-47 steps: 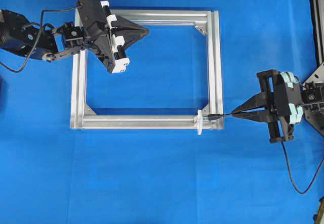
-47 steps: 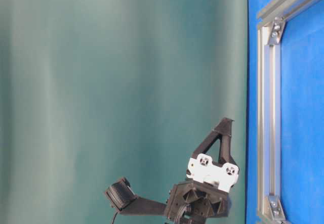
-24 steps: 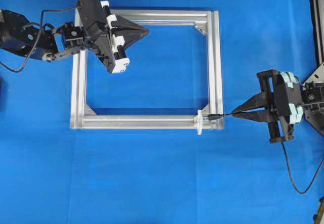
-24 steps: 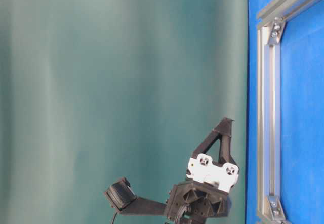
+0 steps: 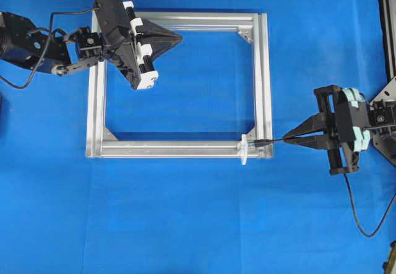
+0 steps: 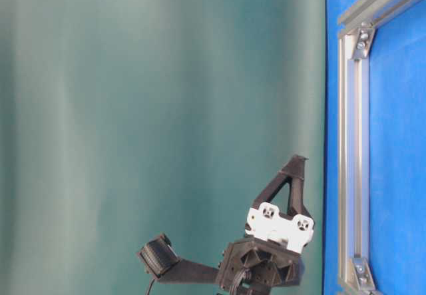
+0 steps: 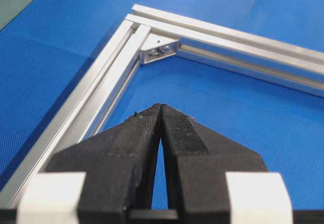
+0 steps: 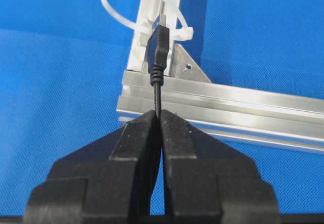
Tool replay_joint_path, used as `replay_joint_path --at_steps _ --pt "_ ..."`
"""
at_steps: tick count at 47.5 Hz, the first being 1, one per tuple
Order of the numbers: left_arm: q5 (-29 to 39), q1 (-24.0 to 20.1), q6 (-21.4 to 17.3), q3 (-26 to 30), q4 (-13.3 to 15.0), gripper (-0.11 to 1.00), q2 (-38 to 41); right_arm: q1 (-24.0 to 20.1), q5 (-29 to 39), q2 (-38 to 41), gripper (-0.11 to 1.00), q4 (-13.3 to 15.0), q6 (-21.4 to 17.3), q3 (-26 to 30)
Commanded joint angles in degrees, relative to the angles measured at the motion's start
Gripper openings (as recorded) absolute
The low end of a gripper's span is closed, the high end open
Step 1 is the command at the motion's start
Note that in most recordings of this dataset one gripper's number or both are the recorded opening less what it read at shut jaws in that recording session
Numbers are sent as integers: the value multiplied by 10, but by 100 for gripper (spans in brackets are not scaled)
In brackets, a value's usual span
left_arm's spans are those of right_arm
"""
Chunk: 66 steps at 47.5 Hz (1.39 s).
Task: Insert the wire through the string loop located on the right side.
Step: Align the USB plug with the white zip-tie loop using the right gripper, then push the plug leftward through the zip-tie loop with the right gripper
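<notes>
A: How is the right arm posed?

B: It reaches in from the right edge of the overhead view, roughly level. The right gripper (image 5: 296, 139) points left at the lower right corner of the frame (image 5: 179, 19). Its jaws are closed on the wire (image 8: 157, 96), pinching it a little behind the plug (image 8: 159, 46).

A: Where is the wire's end?

B: The plug sticks out ahead of the fingertips, over the frame's corner. In the right wrist view its front end sits at the loop (image 8: 152, 7), about level with the loop's plane; I cannot tell whether it has passed through. The rest of the wire trails behind the gripper and curves down toward the lower right in the overhead view.

A: And the loop?

B: A thin white band, smooth and plastic-looking, with a small locking head. It circles the bottom bar and stands upright near the right corner, just left of the corner bracket (image 8: 186, 67).

A: The left arm?

B: It comes in from the upper left. The left gripper (image 5: 178, 37) hovers over the frame's upper left area, pointing right. Its jaws are closed on nothing; the ribbed black pads (image 7: 174, 128) meet at the tips.

A: Materials?

B: The frame is silvery slotted aluminium, rectangular, lying flat on blue cloth (image 5: 185, 224) with a fine weave. The fingers are matte black and wedge-shaped. The wire is thin, black and round.
</notes>
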<state>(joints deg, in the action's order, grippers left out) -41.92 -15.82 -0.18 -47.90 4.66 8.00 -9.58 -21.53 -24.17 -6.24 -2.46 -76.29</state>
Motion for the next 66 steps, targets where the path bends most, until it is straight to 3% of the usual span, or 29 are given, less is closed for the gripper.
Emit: replay_joint_path --at_steps 1,26,52,66 --pt "-6 0 -1 9 -2 0 -17 1 -5 -3 -3 0 1 5" --pt "-6 1 -1 10 -1 0 -18 1 -25 11 -3 0 0 16" --pt "-5 0 4 10 -1 0 -18 -3 -67 150 -3 1 -2 120" --pt "-6 0 9 10 -2 0 -17 -3 -67 159 -3 0 -2 127"
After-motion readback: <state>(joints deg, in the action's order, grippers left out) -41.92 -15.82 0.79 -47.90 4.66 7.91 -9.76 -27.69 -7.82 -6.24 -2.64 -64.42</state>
